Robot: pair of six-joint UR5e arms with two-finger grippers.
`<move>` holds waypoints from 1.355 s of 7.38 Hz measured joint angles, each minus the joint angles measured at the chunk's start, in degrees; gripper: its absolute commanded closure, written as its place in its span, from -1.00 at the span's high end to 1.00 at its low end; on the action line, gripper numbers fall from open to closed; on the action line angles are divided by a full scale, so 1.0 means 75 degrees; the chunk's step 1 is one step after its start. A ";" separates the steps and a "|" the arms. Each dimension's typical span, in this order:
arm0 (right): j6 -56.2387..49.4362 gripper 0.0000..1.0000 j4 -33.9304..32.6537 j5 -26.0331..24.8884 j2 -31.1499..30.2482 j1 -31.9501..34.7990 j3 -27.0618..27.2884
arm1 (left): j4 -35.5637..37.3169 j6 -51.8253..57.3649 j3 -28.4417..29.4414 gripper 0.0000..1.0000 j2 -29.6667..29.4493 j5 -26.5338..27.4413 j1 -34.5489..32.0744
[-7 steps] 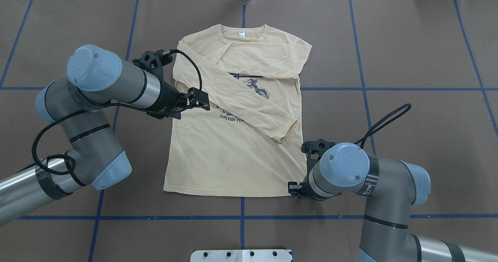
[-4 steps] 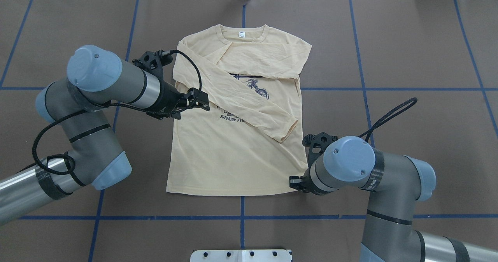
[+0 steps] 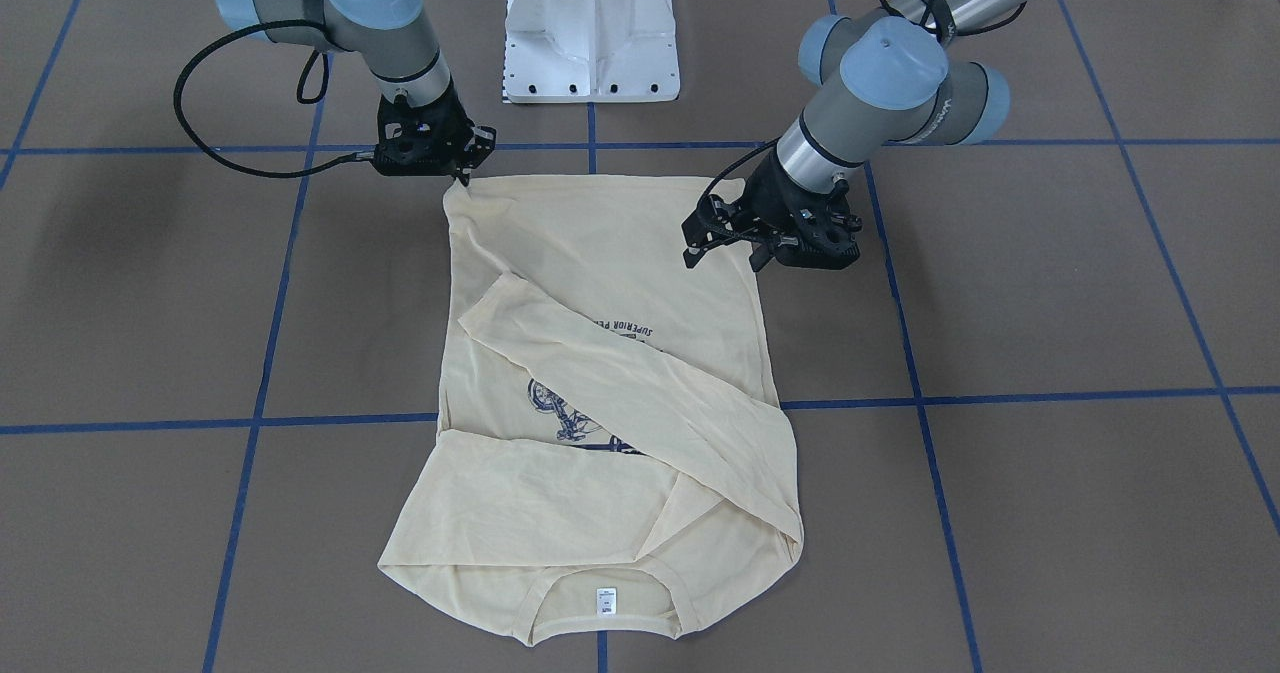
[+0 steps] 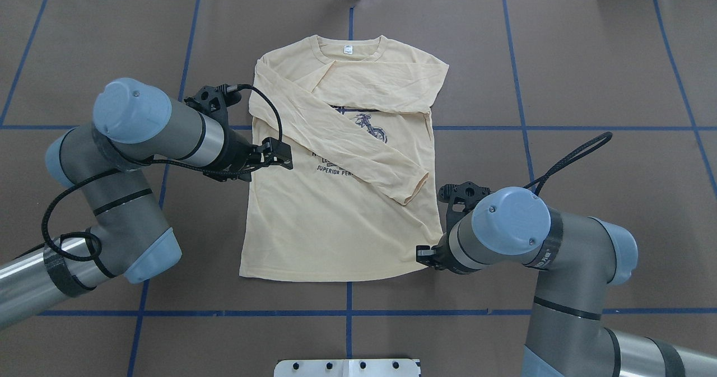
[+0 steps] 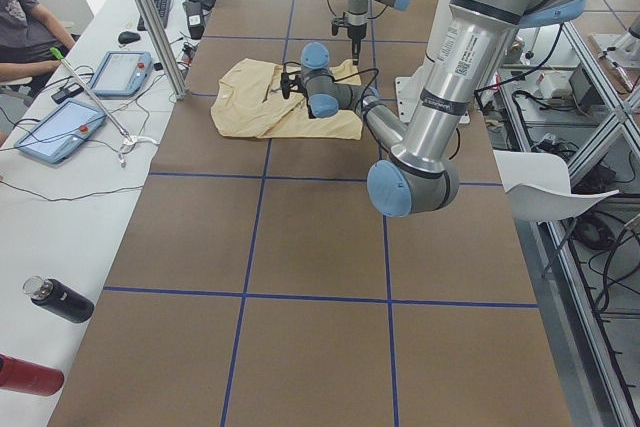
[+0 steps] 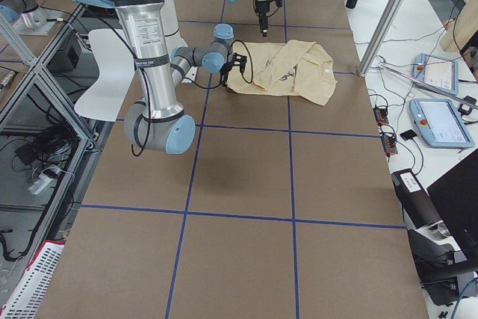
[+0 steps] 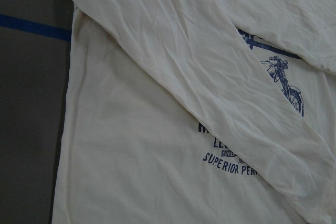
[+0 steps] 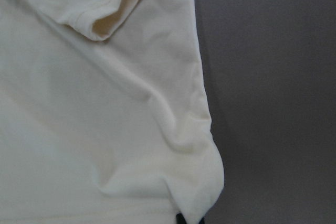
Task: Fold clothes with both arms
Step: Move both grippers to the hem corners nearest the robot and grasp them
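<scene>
Shirt (image 4: 336,226) is lying flat on the table (image 4: 588,57), print side up and neck pointing away from the robot. Both sleeves are lying crossed over its chest, the upper sleeve (image 4: 347,142) covering part of the print (image 7: 231,158). The right gripper (image 3: 462,175) is pinching the shirt's hem corner on the robot's right, fingers closed on puckered cloth. The left gripper (image 3: 725,253) is hanging over the shirt's opposite side edge, about mid-body, fingers standing apart and holding nothing.
</scene>
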 measured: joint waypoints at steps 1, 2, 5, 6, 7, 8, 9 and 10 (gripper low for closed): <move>0.0002 -1.00 -0.0001 0.0015 0.0000 0.0022 0.0012 | 0.0493 -0.0024 -0.0236 0.99 0.0147 0.0317 0.0338; 0.0003 -1.00 0.0000 0.0030 -0.0001 0.0039 0.0020 | 0.1191 -0.0041 -0.0560 0.98 0.0223 0.0610 0.0694; 0.0004 -1.00 0.0009 0.0047 0.0001 0.0049 0.0021 | 0.2478 -0.0423 -0.1058 0.88 0.0349 0.1114 0.1532; 0.0004 -1.00 0.0012 0.0053 0.0005 0.0049 0.0019 | 0.2732 -0.0468 -0.1076 0.84 0.0367 0.1212 0.1661; 0.0003 -1.00 0.0020 0.0058 0.0009 0.0048 0.0019 | 0.2934 -0.0481 -0.1077 0.77 0.0380 0.1257 0.1717; 0.0004 -1.00 0.0030 0.0061 0.0010 0.0049 0.0019 | 0.3075 -0.0482 -0.1078 0.72 0.0395 0.1278 0.1739; 0.0004 -1.00 0.0038 0.0062 0.0010 0.0065 0.0041 | 0.3151 -0.0482 -0.1078 0.65 0.0409 0.1285 0.1752; 0.0004 -1.00 0.0042 0.0098 0.0010 0.0114 0.0097 | 0.3183 -0.0481 -0.1078 0.54 0.0427 0.1286 0.1773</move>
